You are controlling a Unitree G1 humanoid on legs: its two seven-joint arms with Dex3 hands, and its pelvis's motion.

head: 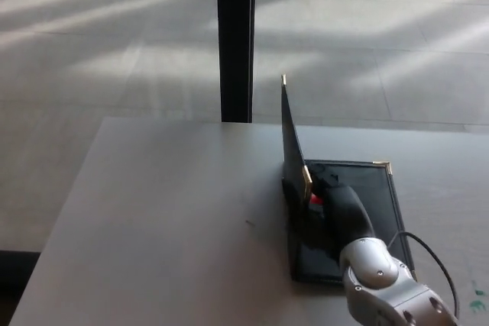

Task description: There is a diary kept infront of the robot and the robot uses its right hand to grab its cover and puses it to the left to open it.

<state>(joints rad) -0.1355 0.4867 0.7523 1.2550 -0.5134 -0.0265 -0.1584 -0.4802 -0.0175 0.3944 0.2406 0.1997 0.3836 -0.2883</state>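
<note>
A black diary with gold corners lies on the grey table (168,211), right of centre. Its cover (291,137) stands nearly upright on the spine side, edge-on to me. The inside page (368,192) lies flat to the right of it. My right hand (330,198) reaches in from the bottom right and rests against the inner side of the raised cover, near a gold clasp (306,179). I cannot make out how its fingers stand. My left hand does not show.
A dark vertical post (235,40) stands just behind the table's far edge. A black cable (435,257) loops beside my right wrist. Sunlit tiled floor lies beyond the table.
</note>
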